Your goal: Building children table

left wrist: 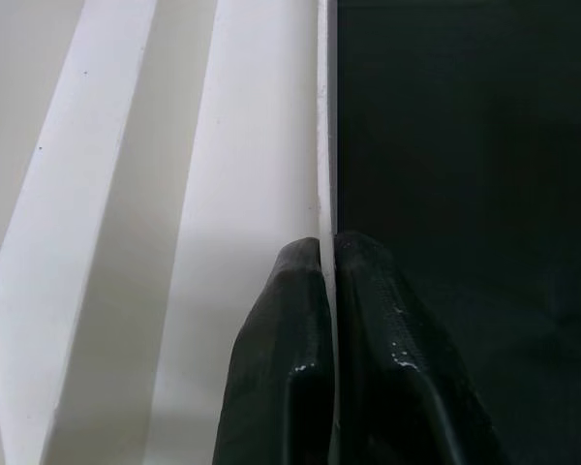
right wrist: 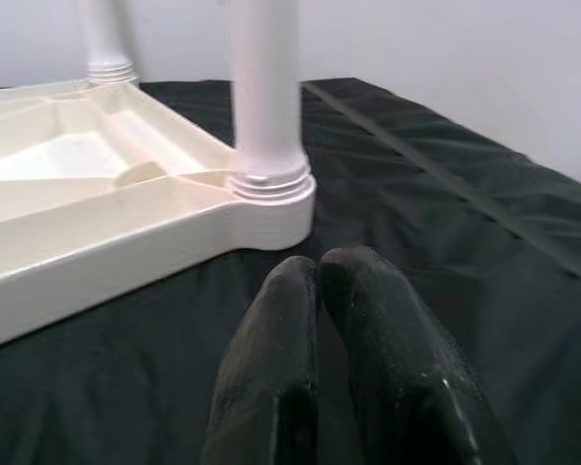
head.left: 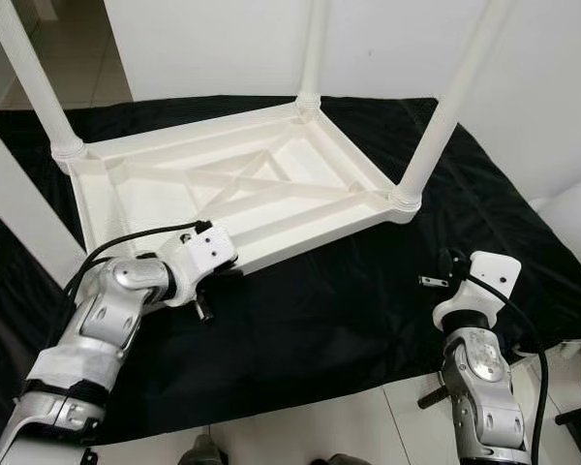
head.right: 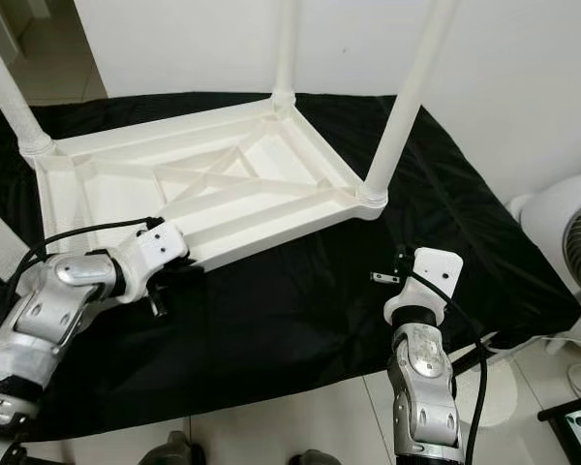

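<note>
A work table on a pale tiled floor (head.left: 300,426) carries a black sheet (head.left: 368,320) spread flat across it. On the sheet lies a white plastic table (head.left: 242,189), upside down, its ribbed underside up and its legs pointing upward from the corners. The table sits toward 11 o'clock on the sheet, leaving bare black cloth from 3 through 6 o'clock.

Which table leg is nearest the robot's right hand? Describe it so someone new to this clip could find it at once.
On the black cloth lies an upside-down white table top with its legs pointing up. Go to its corner on the robot's right, nearest the right hand, where the leg stands in a ribbed collar. It leans out towards the right, unlike the far corner's leg.
</note>
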Motion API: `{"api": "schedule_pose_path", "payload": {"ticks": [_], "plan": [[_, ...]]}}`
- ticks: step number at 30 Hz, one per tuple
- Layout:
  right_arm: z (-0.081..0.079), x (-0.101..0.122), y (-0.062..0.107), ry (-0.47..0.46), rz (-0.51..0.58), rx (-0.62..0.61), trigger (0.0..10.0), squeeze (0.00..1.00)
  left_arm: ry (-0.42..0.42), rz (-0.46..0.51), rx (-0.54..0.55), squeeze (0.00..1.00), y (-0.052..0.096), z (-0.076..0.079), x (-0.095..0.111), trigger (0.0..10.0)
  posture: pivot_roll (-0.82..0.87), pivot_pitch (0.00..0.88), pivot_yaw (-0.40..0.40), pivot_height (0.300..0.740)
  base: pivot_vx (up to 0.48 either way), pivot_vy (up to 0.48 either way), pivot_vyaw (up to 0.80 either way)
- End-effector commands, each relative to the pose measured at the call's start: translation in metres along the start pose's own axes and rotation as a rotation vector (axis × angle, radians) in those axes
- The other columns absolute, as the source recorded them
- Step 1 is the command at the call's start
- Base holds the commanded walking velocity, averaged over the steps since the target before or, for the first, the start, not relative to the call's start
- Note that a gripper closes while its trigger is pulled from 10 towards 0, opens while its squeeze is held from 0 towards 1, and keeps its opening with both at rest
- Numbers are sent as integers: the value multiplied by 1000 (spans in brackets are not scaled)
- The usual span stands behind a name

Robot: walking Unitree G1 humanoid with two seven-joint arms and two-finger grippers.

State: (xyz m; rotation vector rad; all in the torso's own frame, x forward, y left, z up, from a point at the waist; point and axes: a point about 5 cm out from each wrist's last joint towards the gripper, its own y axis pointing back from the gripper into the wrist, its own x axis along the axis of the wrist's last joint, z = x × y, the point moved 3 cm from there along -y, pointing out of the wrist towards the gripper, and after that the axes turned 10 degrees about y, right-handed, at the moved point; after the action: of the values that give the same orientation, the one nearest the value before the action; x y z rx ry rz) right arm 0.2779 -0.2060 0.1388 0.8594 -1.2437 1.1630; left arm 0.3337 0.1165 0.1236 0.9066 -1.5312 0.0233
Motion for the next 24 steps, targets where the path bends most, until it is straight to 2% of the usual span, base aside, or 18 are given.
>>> {"api": "schedule_pose_path", "payload": {"ticks": [1,3,4,5,6,10,12,13,14,15,18,19,20,22,24], "plan": [[2,-2,0,7,-4,-7,10000,0,-38,122,80,0,-8,-5,29,314,52,28,-40,740,0,0,0],[2,-2,0,7,-4,-8,10000,0,-40,131,73,0,-10,-4,33,314,52,28,-38,740,0,0,0],[2,-2,0,8,-4,-9,10000,0,-45,139,65,0,-13,-2,36,1725,51,28,-37,740,0,0,0],[2,-2,0,8,-4,-9,10000,0,-45,139,65,0,-13,-2,36,1725,51,28,-37,740,0,0,0],[2,-2,1,8,-4,-12,10000,0,-68,155,39,0,-18,4,42,10000,45,28,-29,740,0,0,0],[2,-2,2,9,-4,-22,10000,0,-71,191,-30,0,-25,16,51,10000,43,27,-23,740,0,0,0],[2,-2,2,9,-4,-22,10000,0,-71,191,-30,0,-25,16,51,10000,43,27,-23,740,0,0,0],[2,-2,2,9,-4,-25,10000,0,-62,204,-47,392,-24,18,53,10000,43,27,-22,740,0,0,0],[2,-2,2,9,-4,-25,10000,0,-62,204,-47,392,-24,18,53,10000,43,27,-22,740,0,0,0],[2,-2,2,9,-3,-26,10000,0,-38,228,-69,1000,-23,19,56,10000,43,29,-18,740,0,0,0],[2,-2,2,10,-2,-26,10000,0,-23,244,-82,1000,-22,20,57,10000,44,29,-18,740,0,0,0],[2,-2,2,10,-2,-26,10000,0,-44,282,-70,753,-18,17,62,10000,49,29,-19,740,0,0,0],[1,-2,1,10,-1,-24,10000,0,-40,313,-64,0,-14,14,65,10000,53,29,-22,740,0,0,0],[1,-2,1,10,-1,-24,10000,0,-40,313,-64,0,-14,14,65,10000,53,29,-22,740,0,0,0],[0,-2,0,12,2,-18,10000,0,-6,383,-45,0,-2,6,70,10000,56,28,-22,740,0,0,0]]}}
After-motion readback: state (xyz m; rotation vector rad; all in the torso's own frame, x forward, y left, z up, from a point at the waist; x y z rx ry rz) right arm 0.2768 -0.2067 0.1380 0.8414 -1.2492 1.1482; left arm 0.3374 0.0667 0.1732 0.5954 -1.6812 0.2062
